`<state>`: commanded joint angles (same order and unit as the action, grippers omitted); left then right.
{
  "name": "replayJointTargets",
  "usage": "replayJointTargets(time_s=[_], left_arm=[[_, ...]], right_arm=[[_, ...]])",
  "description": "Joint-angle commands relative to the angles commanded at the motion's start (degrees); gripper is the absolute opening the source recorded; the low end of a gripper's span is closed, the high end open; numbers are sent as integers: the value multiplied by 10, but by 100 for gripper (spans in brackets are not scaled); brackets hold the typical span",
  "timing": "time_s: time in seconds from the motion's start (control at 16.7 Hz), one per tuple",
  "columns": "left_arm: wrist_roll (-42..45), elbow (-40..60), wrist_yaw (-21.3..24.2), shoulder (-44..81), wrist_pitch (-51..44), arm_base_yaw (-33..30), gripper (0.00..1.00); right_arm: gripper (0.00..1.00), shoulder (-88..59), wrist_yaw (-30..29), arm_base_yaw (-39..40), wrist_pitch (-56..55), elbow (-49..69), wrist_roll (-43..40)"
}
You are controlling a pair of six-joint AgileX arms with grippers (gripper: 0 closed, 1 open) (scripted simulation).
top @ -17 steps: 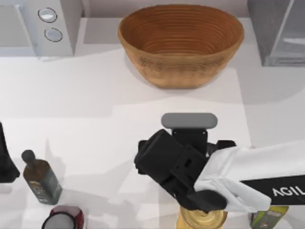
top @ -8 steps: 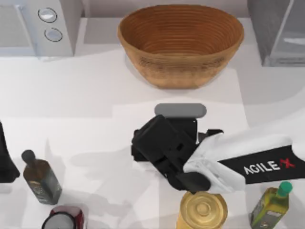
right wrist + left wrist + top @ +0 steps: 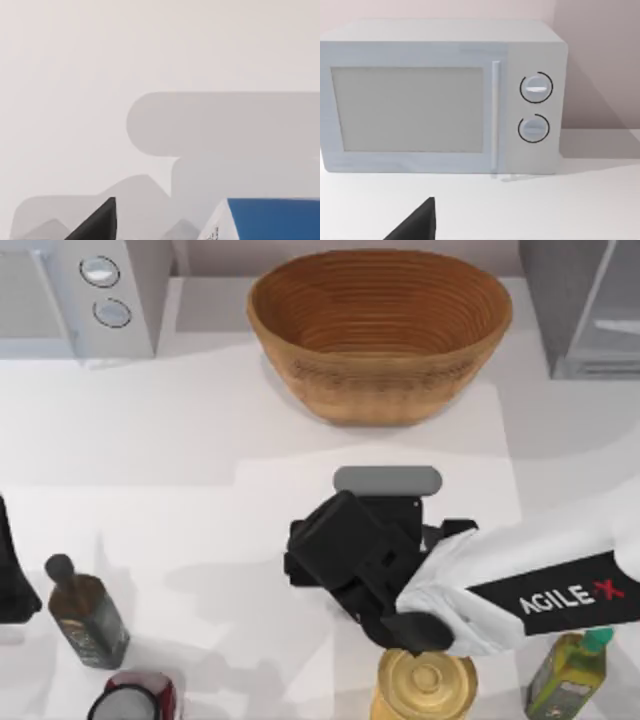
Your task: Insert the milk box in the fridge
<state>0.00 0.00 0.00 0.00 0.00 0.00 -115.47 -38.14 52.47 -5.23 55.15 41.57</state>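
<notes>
Right end effector (image 3: 385, 505) hovers over the milk box (image 3: 272, 217); finger state cannot be told. Centre fingers before closing.

wicker basket (image 3: 379, 332), microwave (image 3: 440, 97) (two dials), bottles (image 3: 86, 612)

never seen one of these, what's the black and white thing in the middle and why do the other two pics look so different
It is my right arm, white with a black wrist, seen from a camera above the table. Its right gripper hangs over the table's middle. The other two pictures come from cameras on each wrist. The right wrist view shows the blue top of the milk box close below the camera; whether it is gripped I cannot tell. The left wrist view faces a white appliance with two dials. At the back stand a wicker basket and the grey fridge. Bottles stand near the front.
</notes>
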Motion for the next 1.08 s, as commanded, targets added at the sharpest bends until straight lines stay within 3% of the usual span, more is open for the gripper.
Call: replayJointTargets(time_s=[0.72,1.08], left_arm=[[0,0,0,0,0,0,100],[0,0,0,0,0,0,100]], right_arm=[[2,0,0,0,0,0,0],[0,0,0,0,0,0,0]])
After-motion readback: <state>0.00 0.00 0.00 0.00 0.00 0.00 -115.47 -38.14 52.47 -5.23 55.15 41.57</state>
